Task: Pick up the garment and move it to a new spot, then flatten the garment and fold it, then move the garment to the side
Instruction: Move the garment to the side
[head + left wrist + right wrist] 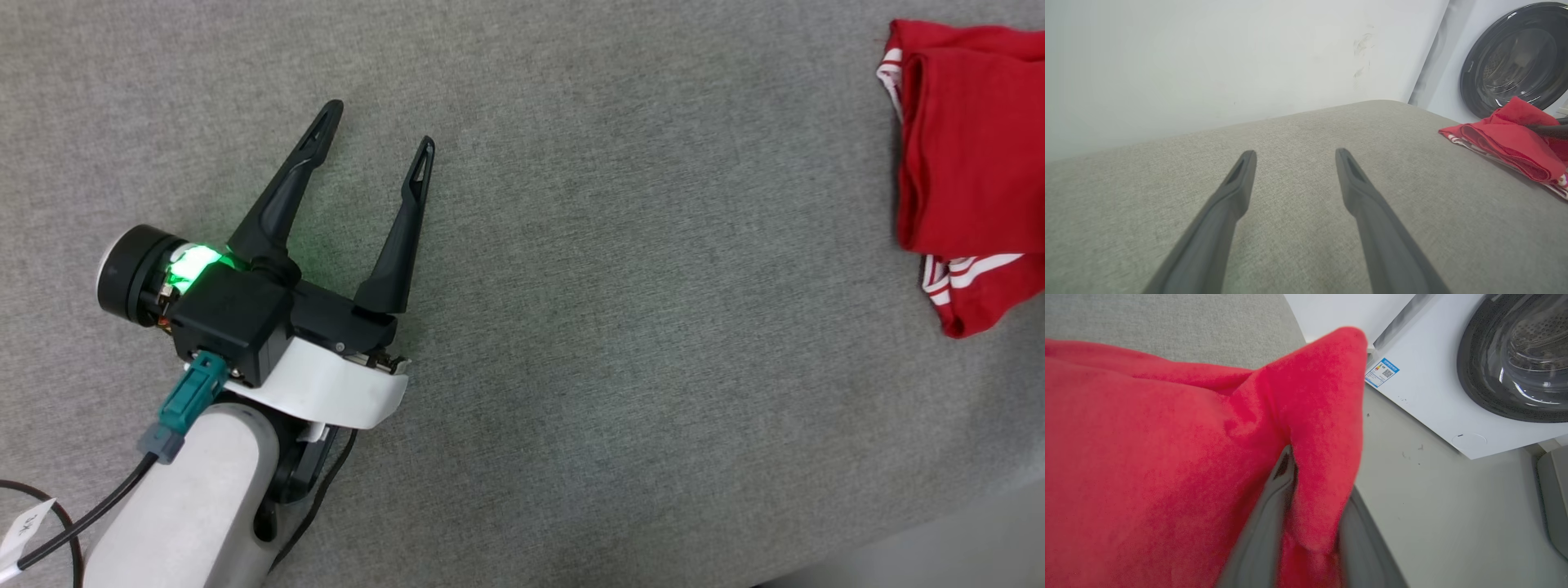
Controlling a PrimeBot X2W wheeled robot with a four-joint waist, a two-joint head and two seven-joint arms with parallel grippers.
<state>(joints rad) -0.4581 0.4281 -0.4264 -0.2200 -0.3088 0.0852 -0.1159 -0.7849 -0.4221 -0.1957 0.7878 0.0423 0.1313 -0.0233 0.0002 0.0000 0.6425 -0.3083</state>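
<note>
Folded red shirt (971, 163) lies at the grey table's (612, 327) right edge, one fold pinched by the right claw (1314, 477), while the left claw (378, 125) is spread and empty; snagging cloth could undo the fold.

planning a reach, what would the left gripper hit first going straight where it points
Nothing stands in line. The left gripper points low across the grey surface; it may graze that near the far edge, else the white wall. The red shirt lies aside.
</note>
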